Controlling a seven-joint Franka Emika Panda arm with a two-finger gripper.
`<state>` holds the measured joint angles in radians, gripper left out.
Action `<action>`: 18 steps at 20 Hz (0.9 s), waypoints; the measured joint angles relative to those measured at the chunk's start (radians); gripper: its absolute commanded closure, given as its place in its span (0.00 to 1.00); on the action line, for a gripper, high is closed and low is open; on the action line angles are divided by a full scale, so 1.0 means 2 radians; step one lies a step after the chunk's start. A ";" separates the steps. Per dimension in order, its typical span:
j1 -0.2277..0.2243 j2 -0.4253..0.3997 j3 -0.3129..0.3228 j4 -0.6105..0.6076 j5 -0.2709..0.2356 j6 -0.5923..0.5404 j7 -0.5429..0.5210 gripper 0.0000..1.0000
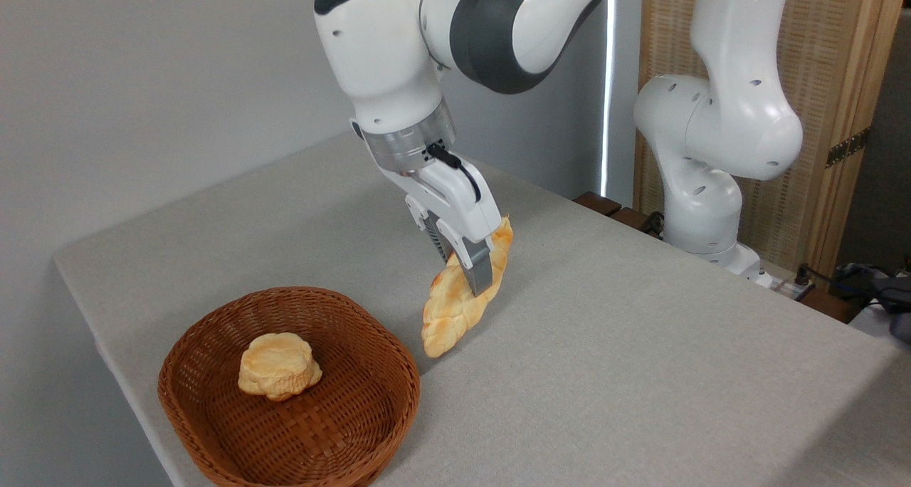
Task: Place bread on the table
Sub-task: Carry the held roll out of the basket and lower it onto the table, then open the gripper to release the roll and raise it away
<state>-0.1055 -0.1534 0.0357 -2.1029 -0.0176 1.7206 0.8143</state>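
The long braided golden bread (450,315) hangs tilted to the right of the basket, its lower tip close to or touching the grey table (626,359); I cannot tell which. My gripper (470,273) is shut on the bread near its middle, one finger (481,275) in front of the loaf and the other behind it. The loaf's upper tip shows behind the gripper body.
A brown wicker basket (356,430) stands at the front left of the table with a small round bun (277,365) inside. The arm's white base (712,209) stands at the table's far right edge. A wooden screen is behind it.
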 measured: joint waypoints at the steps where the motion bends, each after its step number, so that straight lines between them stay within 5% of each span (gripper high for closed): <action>1: 0.000 0.004 0.000 0.000 0.000 0.004 0.000 0.00; 12: -0.003 0.019 -0.004 0.005 0.012 0.020 0.000 0.00; 18: -0.003 0.014 -0.004 0.056 0.010 0.041 0.000 0.00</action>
<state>-0.1111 -0.1258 0.0272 -1.9900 0.0023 1.8026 0.8143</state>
